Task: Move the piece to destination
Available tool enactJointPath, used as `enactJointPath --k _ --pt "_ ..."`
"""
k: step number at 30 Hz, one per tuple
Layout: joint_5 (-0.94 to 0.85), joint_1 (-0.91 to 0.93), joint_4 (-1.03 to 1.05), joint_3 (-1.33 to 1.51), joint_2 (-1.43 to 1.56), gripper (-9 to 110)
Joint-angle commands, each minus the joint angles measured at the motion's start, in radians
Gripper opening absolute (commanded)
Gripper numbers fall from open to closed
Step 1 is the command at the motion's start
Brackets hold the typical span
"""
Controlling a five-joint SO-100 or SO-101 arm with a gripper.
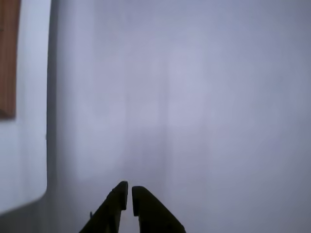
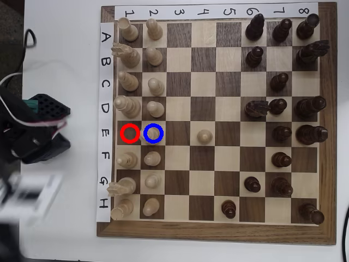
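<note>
In the overhead view the piece [image 2: 153, 134], pale cream with a wide base, stands inside the blue ring on the light-wood destination square [image 2: 161, 124]. The dark square with the red ring [image 2: 129, 134] beside it holds nothing. My arm [image 2: 38, 134] sits off the board's left side over the white table, partly blurred. In the wrist view my gripper [image 1: 130, 196] enters from the bottom edge. Its two dark fingers are shut with only a thin slit between them and nothing held. Neither the piece nor the destination appears in the wrist view.
Pale pieces line the two left columns of the board [image 2: 218, 232], with one pale pawn [image 2: 204, 136] farther in. Dark pieces fill the right side. The wrist view shows white table and a strip of brown board edge [image 1: 7, 58] at the upper left.
</note>
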Motion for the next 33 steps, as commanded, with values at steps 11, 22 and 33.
enactJointPath --k 11,22,33 --pt "-0.244 0.328 -0.287 0.626 0.232 2" --pt "-0.298 0.414 -0.52 1.062 0.41 1" --pt "-0.299 0.416 -0.643 1.365 0.606 0"
